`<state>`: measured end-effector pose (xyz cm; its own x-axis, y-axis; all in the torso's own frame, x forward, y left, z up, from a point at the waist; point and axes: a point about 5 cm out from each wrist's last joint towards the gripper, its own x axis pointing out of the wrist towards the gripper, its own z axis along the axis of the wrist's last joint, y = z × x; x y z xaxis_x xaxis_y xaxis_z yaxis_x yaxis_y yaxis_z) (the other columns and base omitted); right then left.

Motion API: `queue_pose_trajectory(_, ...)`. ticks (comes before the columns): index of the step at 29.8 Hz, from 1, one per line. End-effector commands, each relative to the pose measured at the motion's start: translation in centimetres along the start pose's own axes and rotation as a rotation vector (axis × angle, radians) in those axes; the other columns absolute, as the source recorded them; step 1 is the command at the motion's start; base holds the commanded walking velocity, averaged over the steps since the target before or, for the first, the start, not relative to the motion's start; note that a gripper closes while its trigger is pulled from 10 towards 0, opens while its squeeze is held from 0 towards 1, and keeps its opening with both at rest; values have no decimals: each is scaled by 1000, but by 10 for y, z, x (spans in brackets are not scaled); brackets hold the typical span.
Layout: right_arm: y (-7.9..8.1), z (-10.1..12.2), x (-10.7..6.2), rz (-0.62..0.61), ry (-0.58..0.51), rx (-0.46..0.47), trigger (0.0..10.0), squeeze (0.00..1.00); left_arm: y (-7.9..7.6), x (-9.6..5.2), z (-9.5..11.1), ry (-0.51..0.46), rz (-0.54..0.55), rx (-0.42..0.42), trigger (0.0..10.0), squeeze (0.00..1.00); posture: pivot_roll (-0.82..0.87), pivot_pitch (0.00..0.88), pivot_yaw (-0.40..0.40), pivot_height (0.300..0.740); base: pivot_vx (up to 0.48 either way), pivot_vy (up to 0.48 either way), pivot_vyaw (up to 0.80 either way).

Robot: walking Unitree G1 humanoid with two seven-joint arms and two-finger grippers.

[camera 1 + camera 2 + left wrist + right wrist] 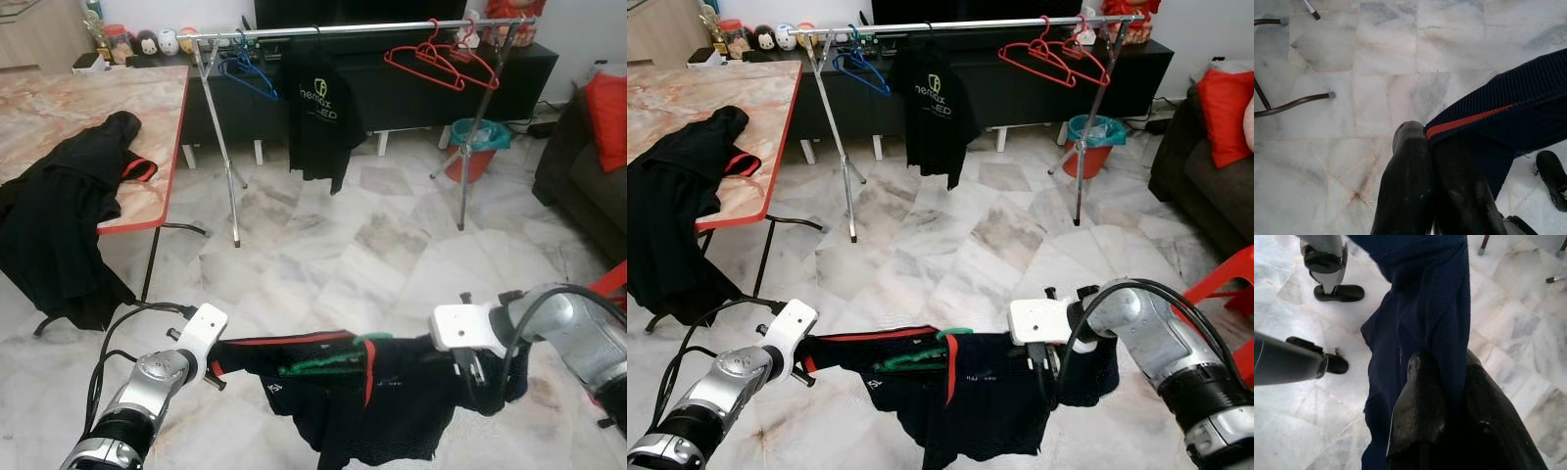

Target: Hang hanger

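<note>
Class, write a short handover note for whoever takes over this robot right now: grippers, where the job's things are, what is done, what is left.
Left gripper: shut on the dark navy shirt with red trim.
Right gripper: shut on the shirt's other end.
The shirt hangs stretched between both grippers above the marble floor, with a green plastic hanger partly inside it.
The silver clothes rail stands ahead and already carries a black T-shirt.
Done: shirt is partly on the hanger.
Left: get the shirt fully on the hanger, then hook the hanger on the rail.

black shirt (315, 113) on rack, pale lettering only partly legible
</note>
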<state>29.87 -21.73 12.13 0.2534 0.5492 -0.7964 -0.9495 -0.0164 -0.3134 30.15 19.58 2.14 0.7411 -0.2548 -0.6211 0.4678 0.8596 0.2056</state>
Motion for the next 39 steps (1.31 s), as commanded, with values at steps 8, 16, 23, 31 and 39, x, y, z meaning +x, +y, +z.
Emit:
queue_pose_trajectory(8,-9,-4,-4,-68,38,-8,10000,0,9,-3,4,6,6,31,10000,0,16,41,-2,740,0,0,0)
queue_pose_trajectory(16,-1,-8,12,-74,60,-2,10000,0,12,-6,29,-73,-48,-5,10000,0,26,37,-2,740,0,0,0)
queue_pose_trajectory(23,1,-10,25,-140,42,59,10000,0,2,-11,50,-140,-173,-33,10000,0,27,33,-2,740,0,0,0)
queue_pose_trajectory(31,-4,-7,39,-280,22,109,10000,0,-7,-17,54,-142,-265,-6,10000,0,34,35,0,740,0,0,0)
queue_pose_trajectory(39,-14,-4,44,-458,-23,204,10000,0,-13,-24,47,-101,-324,27,10000,0,33,41,5,740,0,0,0)
